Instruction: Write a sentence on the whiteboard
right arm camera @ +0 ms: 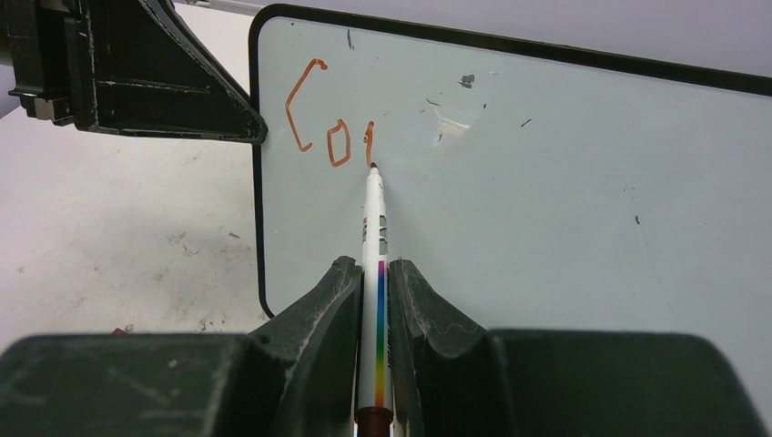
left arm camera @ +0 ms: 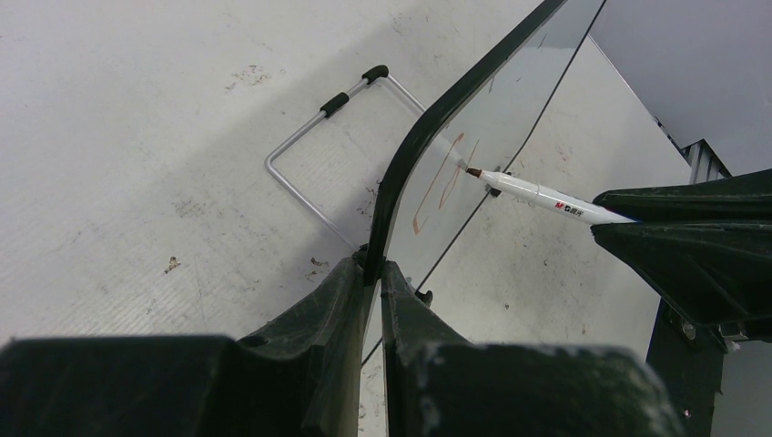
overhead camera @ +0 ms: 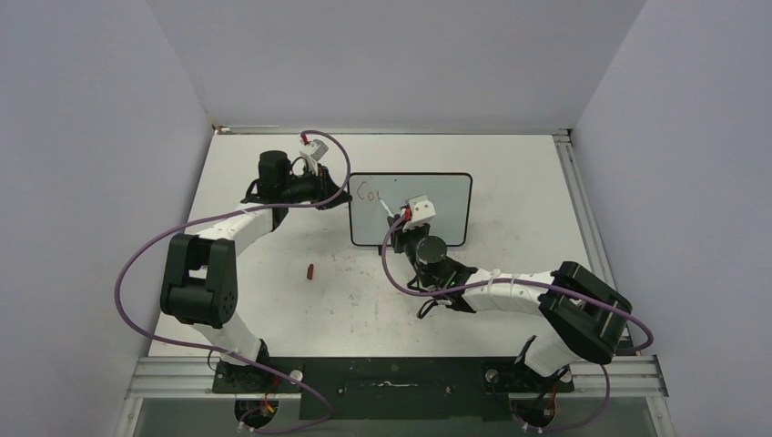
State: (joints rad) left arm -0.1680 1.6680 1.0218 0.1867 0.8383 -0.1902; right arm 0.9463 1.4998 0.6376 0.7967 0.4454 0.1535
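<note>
**Whiteboard (overhead camera: 451,218):** glossy white, thin black frame, rounded corners. You find it standing beyond the centre of the table (overhead camera: 273,309), toward 12 o'clock.

**Sentence (right arm camera: 339,146):** it reads only "Co" plus 1 short stroke, in thin red line, near the board's 10 o'clock corner.

**Left gripper (left arm camera: 373,273):** clamped on the frame's 9 o'clock edge.

**Right gripper (right arm camera: 370,282):** clamped on a white marker (right arm camera: 374,228) with a rainbow stripe, its tip touching the board. You cannot read the barrel print.

We couldn't identify the small dark-red oblong (overhead camera: 310,270); the glossy white black-framed whiteboard (right arm camera: 564,200) was cropped rightward.
</note>
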